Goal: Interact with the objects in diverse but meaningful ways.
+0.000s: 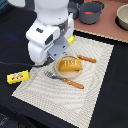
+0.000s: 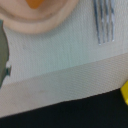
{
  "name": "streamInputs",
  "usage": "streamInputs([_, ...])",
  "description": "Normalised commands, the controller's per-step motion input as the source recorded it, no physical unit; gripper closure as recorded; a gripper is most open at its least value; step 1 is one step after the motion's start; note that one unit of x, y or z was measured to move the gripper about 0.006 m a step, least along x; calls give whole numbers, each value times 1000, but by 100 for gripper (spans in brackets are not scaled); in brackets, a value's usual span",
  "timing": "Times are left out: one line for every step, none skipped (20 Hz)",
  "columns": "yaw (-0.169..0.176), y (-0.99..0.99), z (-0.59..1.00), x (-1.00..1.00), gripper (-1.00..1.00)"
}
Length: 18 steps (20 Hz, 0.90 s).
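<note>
Wrist view first: no clear sight of the fingers, only a dark blurred edge at the frame's side, so I cannot tell whether they are open or closed. Right below the camera lies the pale woven mat (image 2: 60, 55). On it sits the plate (image 2: 42, 20), with a sliver of the orange loaf (image 2: 34, 2) just showing. Beside the plate, the fork's tines (image 2: 103, 20) rest on the mat. A yellow box (image 2: 125, 94) corner pokes in past the mat's edge, on the dark worktop (image 2: 65, 112).

Out to the exterior view: the white arm (image 1: 47, 35) hangs over the mat (image 1: 95, 95), right beside the plate (image 1: 64, 74). An orange-handled knife (image 1: 86, 59) lies past the plate. Well beyond the mat, a grey pot (image 1: 91, 12) holds the red tomato (image 1: 91, 8).
</note>
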Motion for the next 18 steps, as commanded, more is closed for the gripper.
streamInputs([81, -300, 214, -740, -100])
streamInputs([81, -300, 226, -723, -100])
streamInputs([78, -271, 203, -760, -100])
streamInputs([77, -229, 160, -803, -100])
streamInputs([74, -214, 120, -831, -100])
streamInputs([80, -171, 97, -846, -100])
streamInputs([78, -169, 77, -857, -100])
streamInputs([75, -163, 69, -863, -100])
streamInputs([77, -169, 40, -851, -100])
streamInputs([74, -174, 9, -831, -100])
streamInputs([72, -180, 0, -757, -100])
streamInputs([72, -223, 0, -711, -100])
streamInputs([76, -251, 0, -589, -100])
streamInputs([93, -257, 17, -503, -100])
streamInputs([114, -297, 34, -491, -100])
streamInputs([140, -314, 26, -474, -100])
streamInputs([163, -300, 0, -434, -100])
streamInputs([184, -323, 0, -326, -100])
